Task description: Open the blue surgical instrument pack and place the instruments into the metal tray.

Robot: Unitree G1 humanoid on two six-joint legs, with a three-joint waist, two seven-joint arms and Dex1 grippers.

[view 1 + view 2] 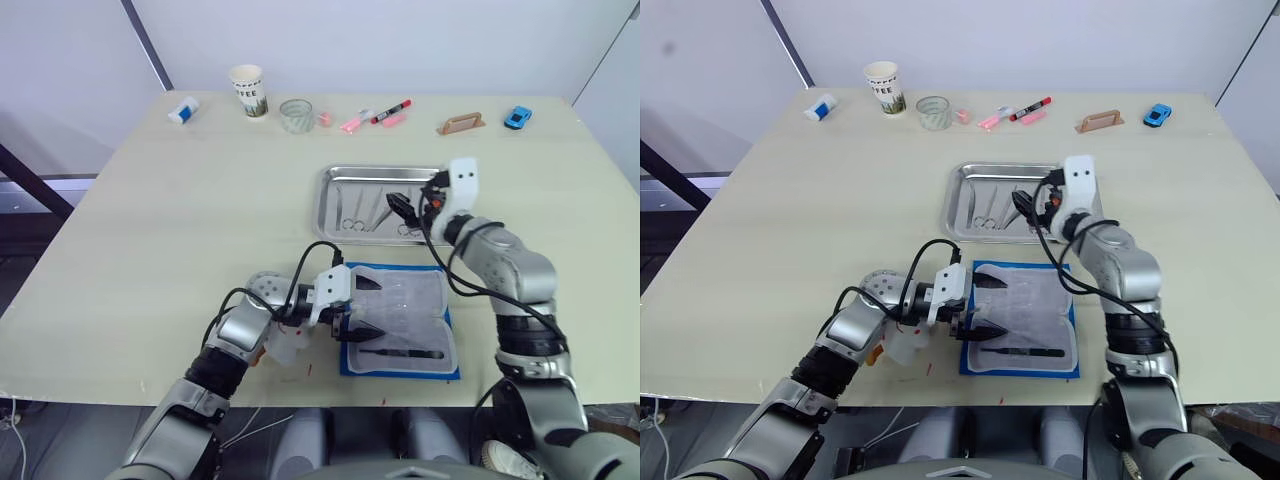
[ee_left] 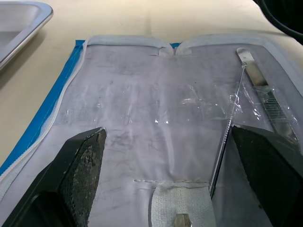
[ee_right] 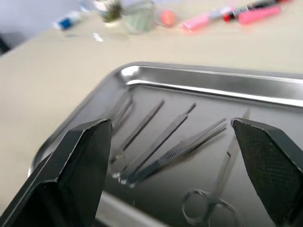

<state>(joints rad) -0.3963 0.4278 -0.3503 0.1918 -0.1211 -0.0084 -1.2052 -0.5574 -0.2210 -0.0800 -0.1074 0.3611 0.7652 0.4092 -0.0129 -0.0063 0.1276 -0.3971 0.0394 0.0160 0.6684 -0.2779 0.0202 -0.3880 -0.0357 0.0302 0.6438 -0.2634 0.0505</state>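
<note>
Flanking markers (image 1: 380, 117), cup (image 1: 248, 90), toy car (image 1: 517, 116)

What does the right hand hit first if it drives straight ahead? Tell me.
Probably nothing close by: the open right hand points nearly level, out over the tray and its instruments. How high it hovers is unclear.
</note>
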